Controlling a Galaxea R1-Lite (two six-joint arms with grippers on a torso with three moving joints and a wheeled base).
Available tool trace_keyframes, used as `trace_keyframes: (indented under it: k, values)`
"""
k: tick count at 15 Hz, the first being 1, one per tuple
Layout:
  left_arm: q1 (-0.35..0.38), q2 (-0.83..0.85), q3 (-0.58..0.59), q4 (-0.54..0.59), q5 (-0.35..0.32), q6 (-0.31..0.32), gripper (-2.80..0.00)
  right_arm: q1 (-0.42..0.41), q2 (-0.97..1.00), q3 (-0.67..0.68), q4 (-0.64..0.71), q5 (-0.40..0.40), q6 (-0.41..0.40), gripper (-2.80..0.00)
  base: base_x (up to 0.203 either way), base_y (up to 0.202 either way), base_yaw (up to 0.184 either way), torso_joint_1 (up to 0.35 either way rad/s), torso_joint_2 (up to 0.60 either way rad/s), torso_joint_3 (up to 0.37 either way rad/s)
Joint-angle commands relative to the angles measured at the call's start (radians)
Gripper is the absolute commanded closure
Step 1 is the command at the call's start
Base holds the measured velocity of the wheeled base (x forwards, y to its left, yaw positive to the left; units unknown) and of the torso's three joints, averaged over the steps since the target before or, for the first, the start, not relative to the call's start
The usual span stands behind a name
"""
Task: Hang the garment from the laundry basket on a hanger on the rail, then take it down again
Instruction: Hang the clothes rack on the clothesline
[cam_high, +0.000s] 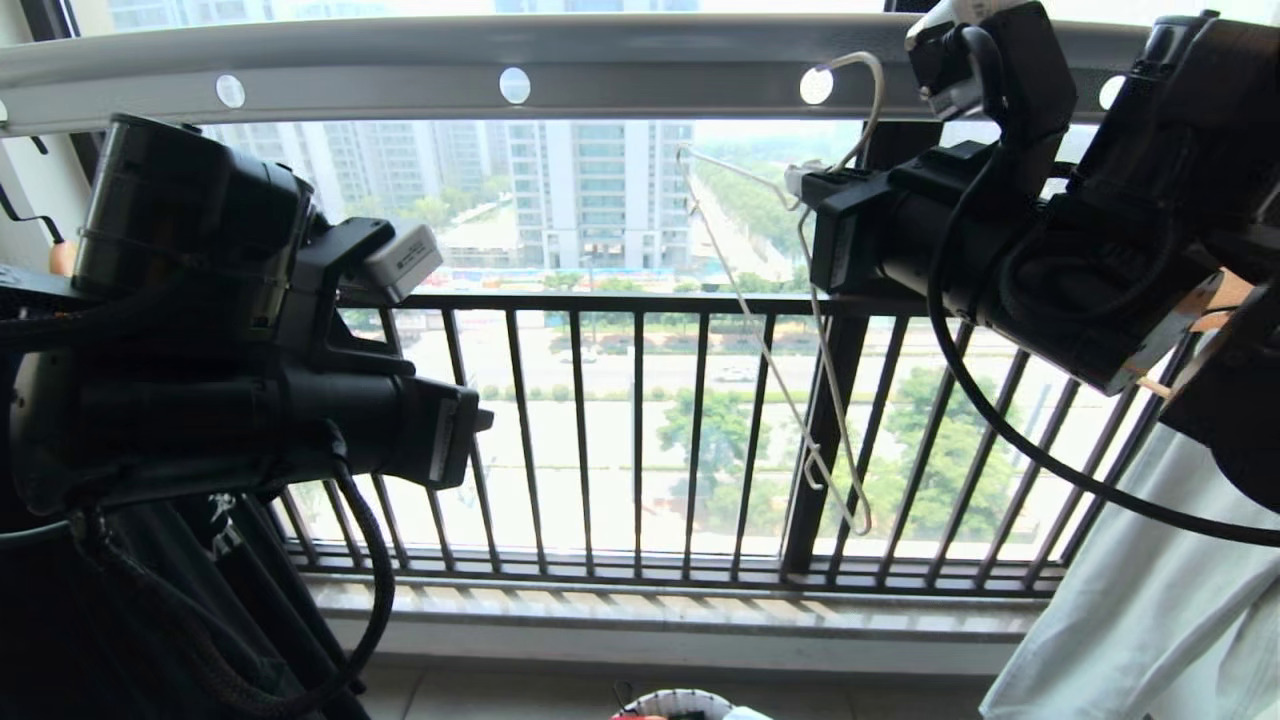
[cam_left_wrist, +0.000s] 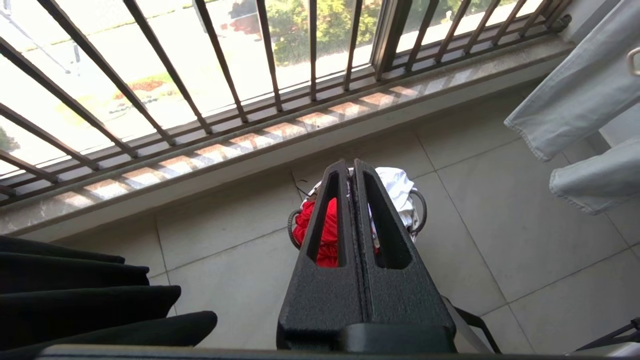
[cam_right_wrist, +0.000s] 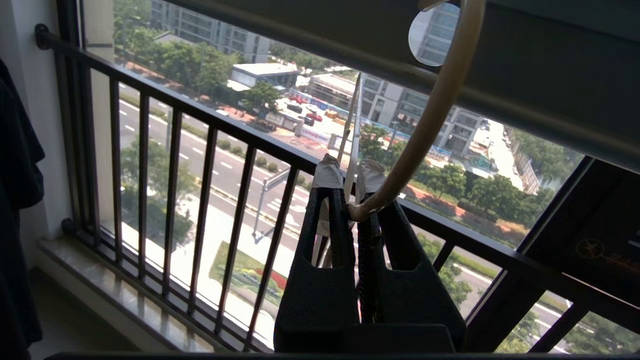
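Sunlit balcony: black barred window railing, stone sill, tiled floor.

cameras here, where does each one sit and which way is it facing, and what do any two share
Head view: on the robot's head, facing the rail and window railing; both arms show, the right gripper shut on the hanger.
Left wrist view: behind the shut left gripper, looking down at the floor and the laundry basket with the garment in it.
Right wrist view: behind the right gripper, facing out the window, clamped on the hanger's neck.
Shared: head and right wrist views both show hanger, rail and railing.
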Motion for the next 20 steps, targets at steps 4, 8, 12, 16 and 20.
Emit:
trace_keyframes:
  k: [4, 8, 12, 16, 20]
  values:
    - [0.000, -0.025, 0.000, 0.001, 0.001, -0.001, 0.00, -0.010, 0.039, -0.004, -0.003, -0.001, -0.002, 0.00, 0.000, 0.000, 0.000, 0.000, 0.00, 0.000]
    - [0.000, -0.037, 0.000, 0.001, 0.001, -0.001, 0.00, -0.036, 0.070, -0.051, 0.028, -0.001, -0.002, 0.00, 0.000, 0.000, 0.000, 0.000, 0.00, 0.000]
    - [0.000, -0.046, 0.000, 0.001, 0.001, 0.000, 0.00, -0.043, 0.095, -0.119, 0.084, -0.001, -0.002, 0.00, 0.000, 0.000, 0.000, 0.000, 0.00, 0.000]
    - [0.002, -0.059, -0.002, 0.001, 0.001, 0.001, 0.00, -0.044, 0.120, -0.168, 0.128, -0.003, -0.002, 0.00, 0.000, 0.000, 0.000, 0.000, 0.00, 0.000]
    - [0.003, -0.071, -0.002, 0.001, 0.001, 0.001, 0.00, -0.044, 0.136, -0.224, 0.191, -0.012, -0.002, 0.00, 0.000, 0.000, 0.000, 0.000, 0.00, 0.000]
